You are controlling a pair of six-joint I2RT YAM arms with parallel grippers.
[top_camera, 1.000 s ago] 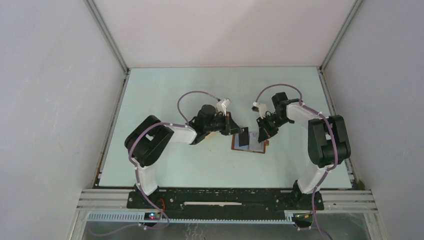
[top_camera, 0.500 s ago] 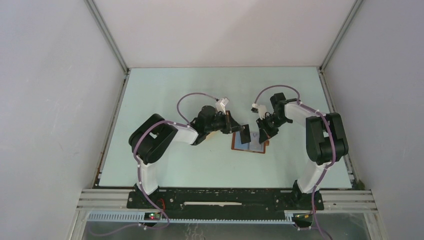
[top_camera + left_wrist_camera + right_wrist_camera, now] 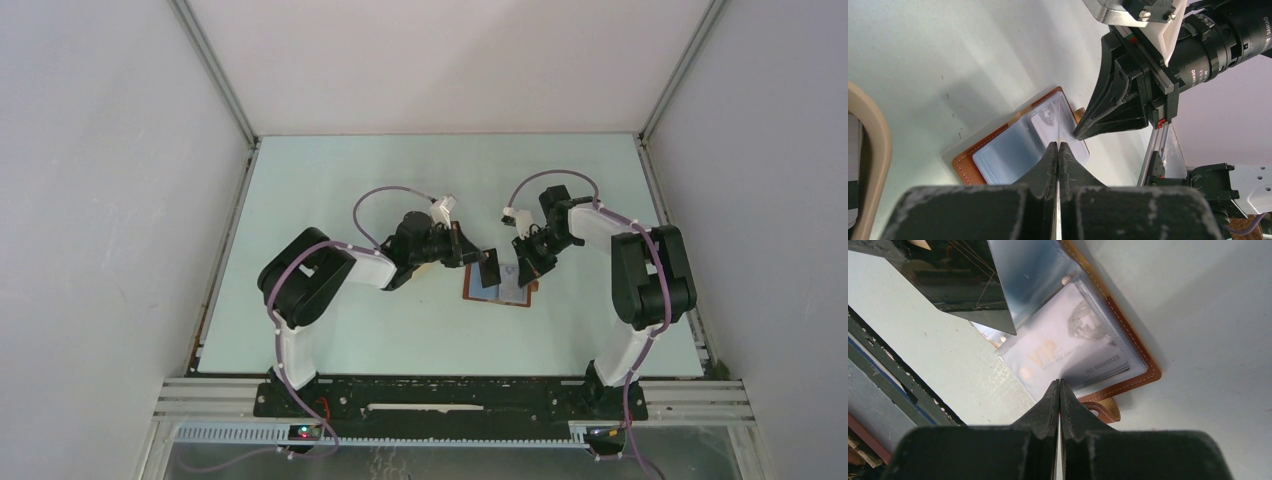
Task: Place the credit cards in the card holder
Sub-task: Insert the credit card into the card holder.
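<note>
The reddish-brown card holder [image 3: 497, 291] lies open on the table, its clear sleeves [image 3: 1013, 147] facing up. A white "VIP" card [image 3: 1073, 347] sits inside one sleeve, and the snap tab [image 3: 1106, 413] sticks out beside it. My left gripper [image 3: 481, 259] is shut on a black credit card [image 3: 491, 268], held on edge just above the holder. In the left wrist view the card shows only as a thin line [image 3: 1058, 125] past the gripper [image 3: 1058, 145]. My right gripper [image 3: 1058, 382] is shut, pinching the edge of a clear sleeve at the holder's right side [image 3: 521, 274].
A tan oval tray rim [image 3: 875, 150] lies just left of the holder, under the left arm. Grey enclosure walls [image 3: 110, 200] ring the pale green table [image 3: 330, 330]. The two grippers' tips are close together over the holder.
Over the second the left gripper with the black card edged slightly down and across, and the right gripper shifted a little toward it. In the last half second almost nothing moved.
</note>
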